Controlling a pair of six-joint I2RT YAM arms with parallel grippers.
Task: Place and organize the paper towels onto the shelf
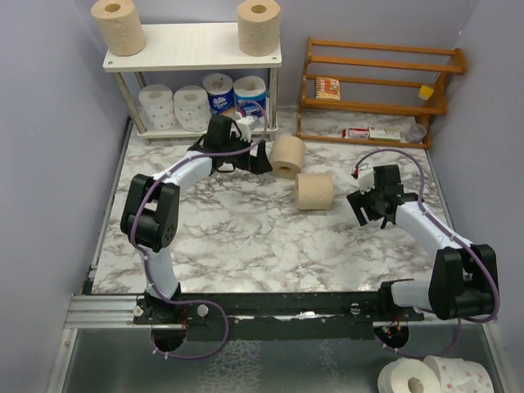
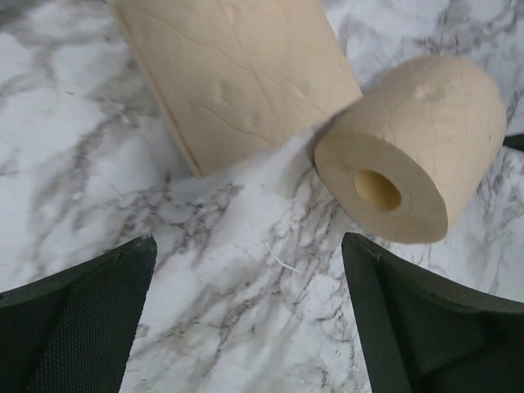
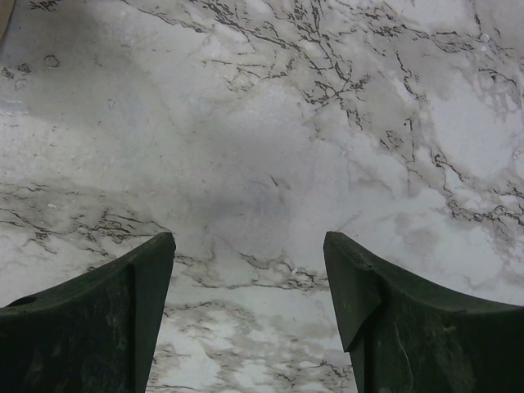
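Note:
The white shelf stands at the back left. Two tan rolls stand on its top board. Two white pink-dotted rolls and two blue-wrapped rolls sit on the lower board. Two more tan rolls lie on the marble table, one just right of my left gripper, the other with its core showing. My left gripper is open and empty, short of both rolls. My right gripper is open and empty over bare marble, right of the second roll.
An orange-brown slatted wooden rack with small items stands at the back right. Grey walls close in the table at left, right and back. Several white rolls lie off the table at the bottom right.

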